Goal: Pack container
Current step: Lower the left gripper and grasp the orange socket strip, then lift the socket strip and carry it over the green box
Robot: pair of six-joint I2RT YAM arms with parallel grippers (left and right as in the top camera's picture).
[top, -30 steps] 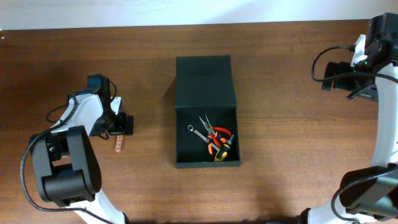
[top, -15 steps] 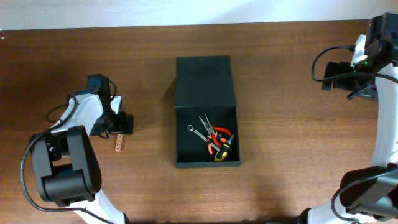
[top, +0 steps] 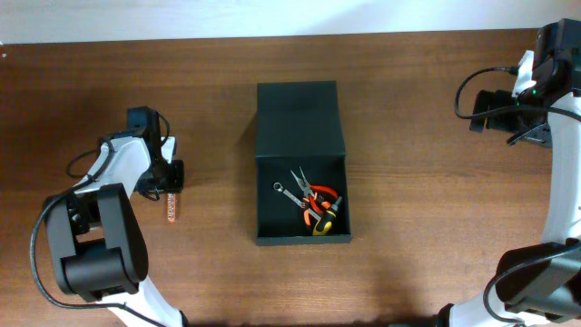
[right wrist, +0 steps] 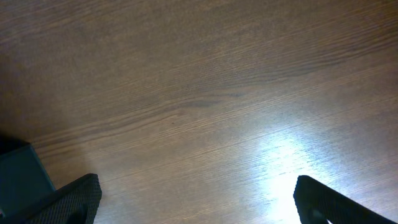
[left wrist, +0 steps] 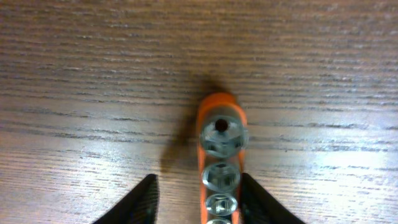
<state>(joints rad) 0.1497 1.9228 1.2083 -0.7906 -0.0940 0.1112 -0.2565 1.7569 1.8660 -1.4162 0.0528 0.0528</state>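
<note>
Container (top: 300,118) lid-open; left pincer (left wrist: 198,190) astride cut-off orange socket rail (left wrist: 221,135), grip unclear; right pincer (right wrist: 196,185) released.

**Grained wood, matt box, bright steel**

The surface (top: 427,209) is brown wood with fine streaked grain, and it shines faintly where light glares off it. The container (top: 300,113) is dark and matt. An orange plastic rail (left wrist: 221,102) carries sockets (left wrist: 222,135) of polished metal. The left claw (left wrist: 199,196) has matt black fingers (left wrist: 142,200). The wrench (top: 282,192) looks like bare metal, and the pliers (top: 323,193) have smooth orange grips.
</note>
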